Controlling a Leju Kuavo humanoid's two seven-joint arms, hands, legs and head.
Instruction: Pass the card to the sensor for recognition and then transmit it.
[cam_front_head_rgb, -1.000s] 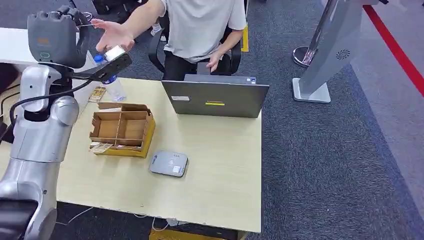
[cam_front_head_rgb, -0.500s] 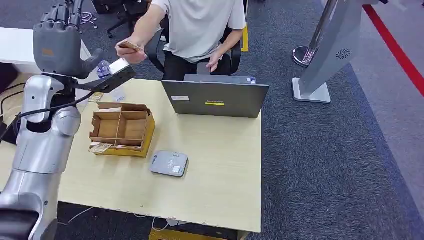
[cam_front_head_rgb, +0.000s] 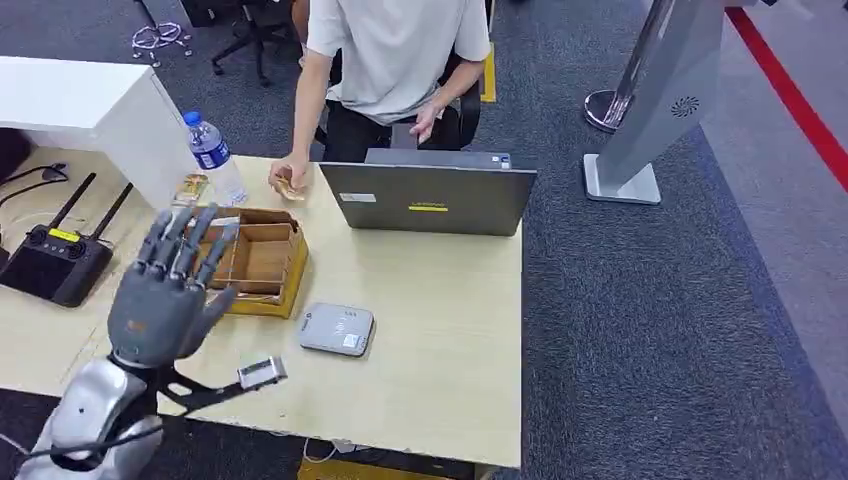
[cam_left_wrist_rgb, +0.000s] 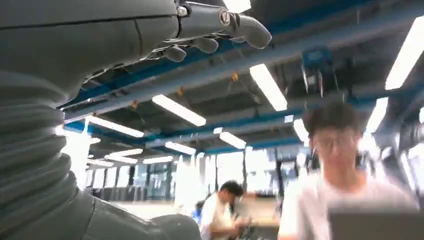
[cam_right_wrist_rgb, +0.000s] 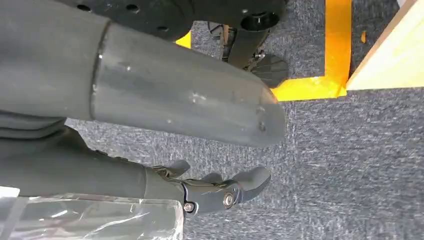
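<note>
Head view: left hand (cam_front_head_rgb: 160, 305) empty, fingers (cam_front_head_rgb: 185, 245) spread, above counter (cam_front_head_rgb: 440, 320) beside sensor (cam_front_head_rgb: 337, 328); right hand's (cam_right_wrist_rgb: 220, 192) fingers curled, empty.

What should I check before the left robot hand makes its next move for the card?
1. The left robot hand is free, fingers spread: ok.
2. The sensor lies flat on the table, uncovered: ok.
3. The card is in the left robot hand: not ok.
4. The card is in the person's hand by the laptop: ok.
5. The right robot hand hangs over the carpet, off the table: ok.
</note>
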